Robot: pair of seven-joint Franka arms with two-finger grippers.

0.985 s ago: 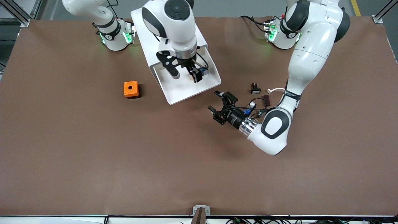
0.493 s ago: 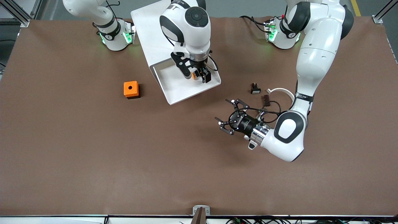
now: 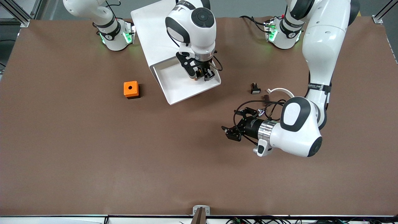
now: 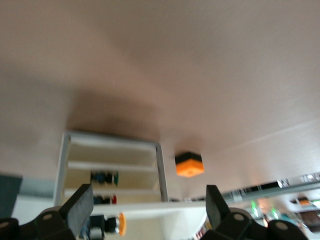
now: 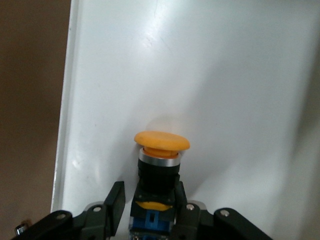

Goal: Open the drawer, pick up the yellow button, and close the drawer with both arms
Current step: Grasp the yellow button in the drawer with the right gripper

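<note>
Up near the robots' bases, the white box cabinet (image 3: 152,28) has its shallow white tray-like drawer (image 3: 178,90) pulled out toward the front camera, and the right arm's black two-finger gripper (image 3: 202,75) hangs over that drawer's tray. Its fingers are closing around the tiny orange-capped button with the black and blue body (image 5: 159,160), still resting on the tray's white floor. Nearer the front camera than the drawer and toward the left arm's end of the table, the left arm's black gripper (image 3: 238,126) hovers over the brown tabletop (image 3: 93,155) with its fingers spread apart, while a small orange box with a hole (image 3: 131,89) sits beside the drawer toward the right arm's end.
</note>
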